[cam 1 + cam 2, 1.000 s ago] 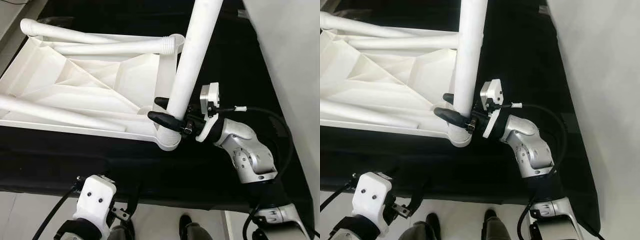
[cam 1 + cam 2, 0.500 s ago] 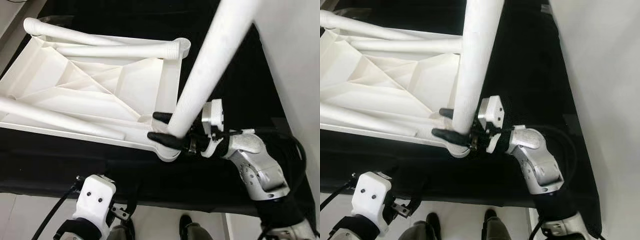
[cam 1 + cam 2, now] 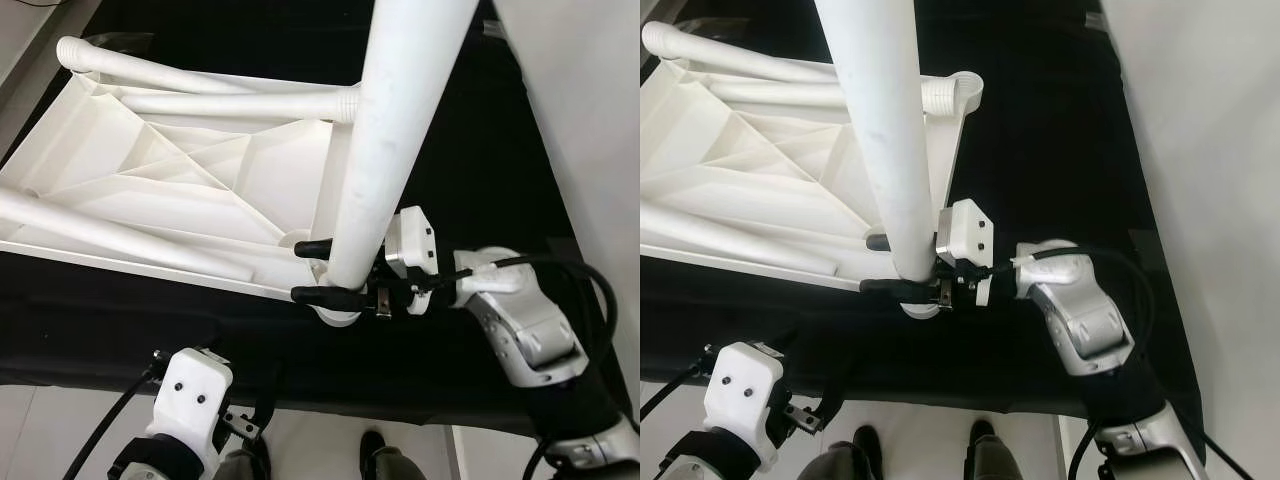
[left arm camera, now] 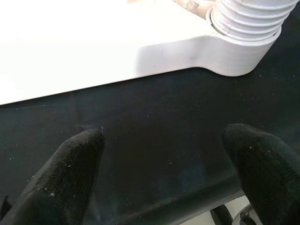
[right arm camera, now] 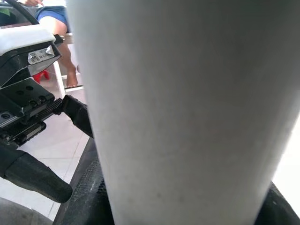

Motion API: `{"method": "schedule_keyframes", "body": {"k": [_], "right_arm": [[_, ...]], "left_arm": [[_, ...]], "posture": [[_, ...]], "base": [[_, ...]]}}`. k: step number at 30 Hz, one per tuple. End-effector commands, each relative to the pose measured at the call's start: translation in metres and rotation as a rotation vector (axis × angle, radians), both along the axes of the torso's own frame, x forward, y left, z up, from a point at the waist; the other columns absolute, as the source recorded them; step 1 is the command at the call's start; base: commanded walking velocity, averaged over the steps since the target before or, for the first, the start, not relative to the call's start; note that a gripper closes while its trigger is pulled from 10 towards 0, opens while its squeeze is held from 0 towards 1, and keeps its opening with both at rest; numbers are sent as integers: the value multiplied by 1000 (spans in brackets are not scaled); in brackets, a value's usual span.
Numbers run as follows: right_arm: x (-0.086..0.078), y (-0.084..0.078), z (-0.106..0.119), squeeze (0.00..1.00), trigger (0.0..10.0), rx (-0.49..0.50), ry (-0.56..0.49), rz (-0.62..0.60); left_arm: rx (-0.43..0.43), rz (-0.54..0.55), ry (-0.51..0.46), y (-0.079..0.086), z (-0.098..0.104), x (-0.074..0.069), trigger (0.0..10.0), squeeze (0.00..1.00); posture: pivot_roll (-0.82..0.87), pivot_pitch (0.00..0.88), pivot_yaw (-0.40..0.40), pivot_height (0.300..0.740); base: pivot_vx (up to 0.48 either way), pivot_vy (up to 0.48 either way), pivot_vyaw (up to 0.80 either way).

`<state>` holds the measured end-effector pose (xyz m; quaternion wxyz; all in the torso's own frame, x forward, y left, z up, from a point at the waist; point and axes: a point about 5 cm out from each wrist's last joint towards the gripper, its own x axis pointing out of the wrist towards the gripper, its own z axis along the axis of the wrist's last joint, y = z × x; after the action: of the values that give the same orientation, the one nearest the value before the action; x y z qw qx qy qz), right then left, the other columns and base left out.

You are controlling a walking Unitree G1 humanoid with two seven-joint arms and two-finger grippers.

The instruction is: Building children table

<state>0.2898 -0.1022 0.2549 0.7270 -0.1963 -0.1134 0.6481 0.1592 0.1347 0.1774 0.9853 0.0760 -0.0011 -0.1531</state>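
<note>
Right gripper (image 3: 322, 270) clamps table leg (image 3: 385, 140) base, apparently over corner socket (image 3: 338, 314).

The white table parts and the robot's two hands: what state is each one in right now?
Tabletop: upside down on the black cloth, ribbed underside showing.
Leg in hand: upright, foot at the near corner socket.
Other legs: lying loose on the tabletop.
Right gripper: shut on the upright leg.
Left gripper: open, empty, over the cloth.
</note>
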Motion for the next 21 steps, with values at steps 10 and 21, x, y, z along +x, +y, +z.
{"method": "schedule_keyframes", "body": {"k": [10, 21], "right_arm": [[15, -1, -36, 0, 10000, -111, 225, -84], [25, -2, -48, 0, 10000, -42, 256, -322]], "left_arm": [[1, -2, 26, -1, -3, -4, 10000, 0], [-2, -3, 28, -1, -3, -4, 10000, 0]], "posture": [[45, 421, -13, 740], [41, 426, -8, 740]], "base": [[0, 0, 0], [0, 0, 0]]}}
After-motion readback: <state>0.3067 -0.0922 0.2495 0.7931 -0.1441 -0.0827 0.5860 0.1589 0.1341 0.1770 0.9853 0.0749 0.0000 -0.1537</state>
